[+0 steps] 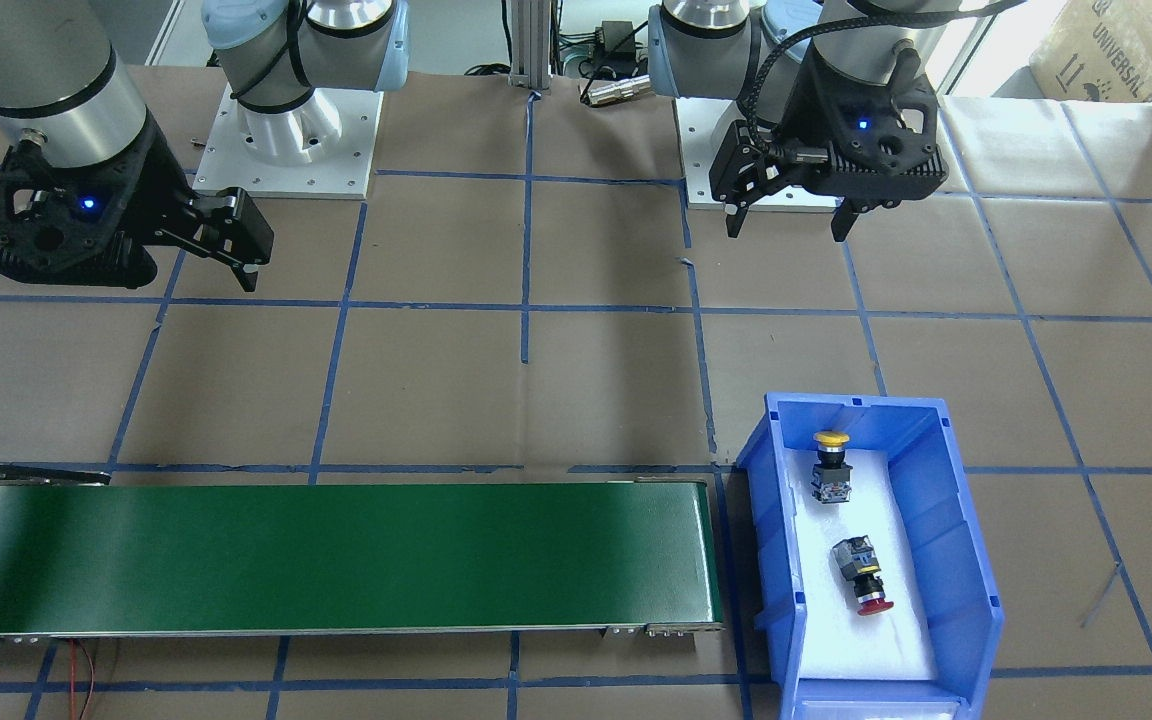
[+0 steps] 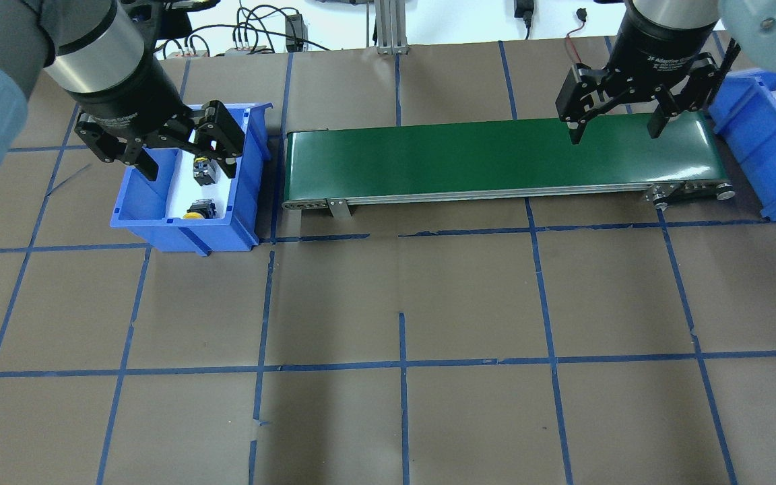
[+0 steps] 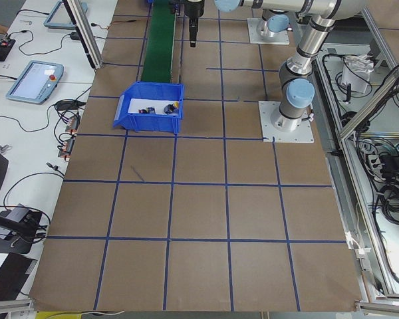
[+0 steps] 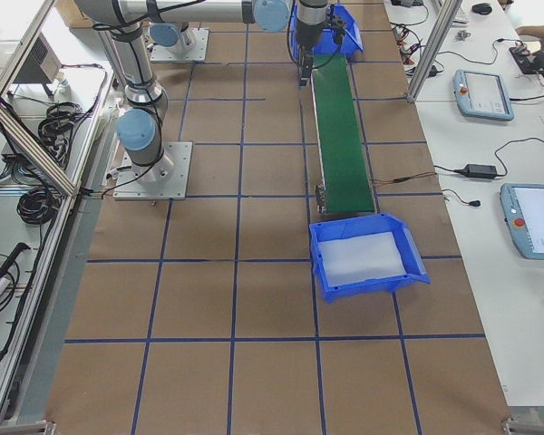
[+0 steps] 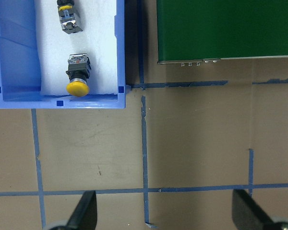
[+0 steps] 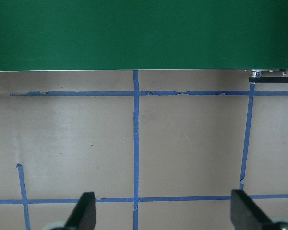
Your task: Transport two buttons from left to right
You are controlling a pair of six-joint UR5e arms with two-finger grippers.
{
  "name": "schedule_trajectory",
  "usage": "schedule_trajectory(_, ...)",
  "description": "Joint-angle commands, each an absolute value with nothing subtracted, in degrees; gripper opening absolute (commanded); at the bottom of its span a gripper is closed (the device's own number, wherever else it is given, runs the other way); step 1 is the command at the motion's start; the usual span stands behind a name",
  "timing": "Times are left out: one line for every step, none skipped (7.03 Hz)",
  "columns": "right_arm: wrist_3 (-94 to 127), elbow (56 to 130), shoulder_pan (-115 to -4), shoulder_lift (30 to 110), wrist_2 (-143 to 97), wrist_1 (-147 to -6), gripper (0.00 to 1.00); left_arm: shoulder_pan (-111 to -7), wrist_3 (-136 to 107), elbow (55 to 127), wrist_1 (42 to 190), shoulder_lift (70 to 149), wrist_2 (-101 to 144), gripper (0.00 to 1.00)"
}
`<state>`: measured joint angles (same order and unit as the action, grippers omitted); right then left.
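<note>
Overhead exterior: brown paper tabletop [image 2: 469, 296] with blue tape grid [image 2: 401, 364], cables [image 2: 253, 20] beyond its far edge; left end effector [image 2: 187, 168] and right end effector [image 2: 614, 135] both spread wide.

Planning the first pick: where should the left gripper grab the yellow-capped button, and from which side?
Best the boxy body of the yellow button, from above with the left gripper. It lies on its side in the blue bin, flat faces exposed; the rounded cap would likely slip.
</note>
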<state>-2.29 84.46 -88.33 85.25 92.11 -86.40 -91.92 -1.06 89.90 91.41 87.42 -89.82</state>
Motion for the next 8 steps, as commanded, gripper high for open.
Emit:
schedule_trajectory(-2.3, 84.5, -88.3, 85.3, 92.1, -86.4, 1.0, -91.9, -1.1, 89.8, 91.4, 87.5, -89.7, 1.0)
schedule_trajectory(-2.3, 84.5, -88.3, 85.3, 92.1, -86.4, 1.0, -91.8, -1.1, 89.8, 91.5, 87.4, -89.8, 1.0)
schedule_trajectory(-2.3, 84.5, -88.3, 85.3, 92.1, -86.4, 1.0, -91.8, -1.1, 89.9, 91.4, 87.4, -89.8, 1.0)
schedule_trajectory(-2.3, 84.5, -88.3, 85.3, 92.1, -86.4, 1.0, -91.7, -1.0, 90.0, 91.4, 87.3, -89.6, 1.0)
schedule_trajectory(-2.3, 84.5, -88.3, 85.3, 92.1, -86.4, 1.0, -91.6, -1.0, 90.0, 91.4, 87.3, -89.6, 1.0)
schedule_trajectory(-2.3, 84.5, -88.3, 85.3, 92.1, -86.4, 1.0, -91.6, -1.0, 90.5, 91.4, 87.0, -89.7, 1.0)
schedule_trajectory(-2.3, 84.5, -88.3, 85.3, 92.1, -86.4, 1.0, -91.2, -0.4, 91.0, 90.7, 87.7, -89.4, 1.0)
schedule_trajectory(-2.3, 84.5, -88.3, 85.3, 92.1, -86.4, 1.0, -91.1, -0.8, 90.6, 89.1, 88.4, -89.2, 1.0)
